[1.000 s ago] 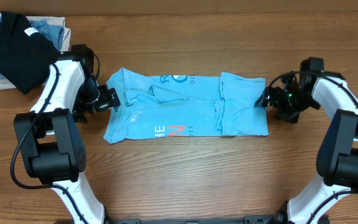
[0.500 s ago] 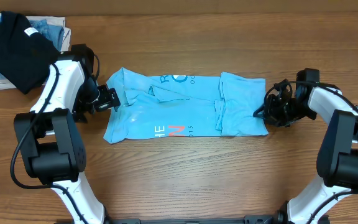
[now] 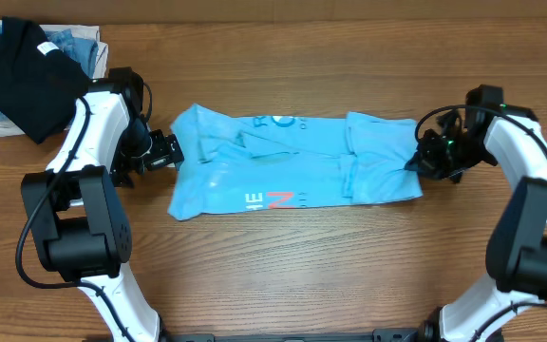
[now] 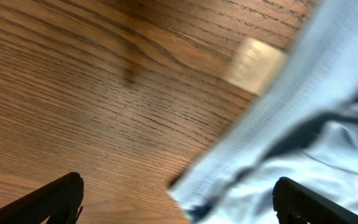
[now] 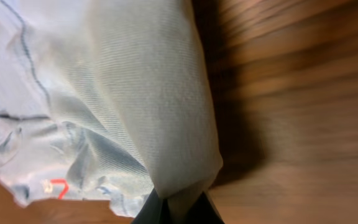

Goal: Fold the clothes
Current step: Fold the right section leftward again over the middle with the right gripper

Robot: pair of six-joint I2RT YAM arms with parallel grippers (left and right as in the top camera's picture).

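Position: the t-shirt (image 3: 292, 171) lies flat across the middle of the table (image 3: 283, 285) as a long band, sleeves tucked inward, with white lettering and a red-orange mark showing near its front edge. The black folded shirt (image 3: 22, 76) sits on a pile at the far left corner, well apart.

Right gripper (image 3: 418, 160): jaws closed, pinching the shirt's right end. My right wrist view shows a ridge of fabric gathered up between the fingertips.

Left gripper (image 3: 171, 152): jaws spread wide at the shirt's left edge. In the left wrist view the pale blue edge runs between the two fingertips, but nothing is clamped.

Judgement: I am at the grasp stage, one end secured and the other not, and the right end is already folded over toward the middle.

To do it well:
- I would push the left fingers a little further over the edge before closing, so that they bite all layers and not just the top one.
- I should check the right pinch holds more than a thin ridge, since a shallow hold may slip on lifting.
- I would raise both ends together, level, with light tension, so that the tucked sleeves do not fall open.
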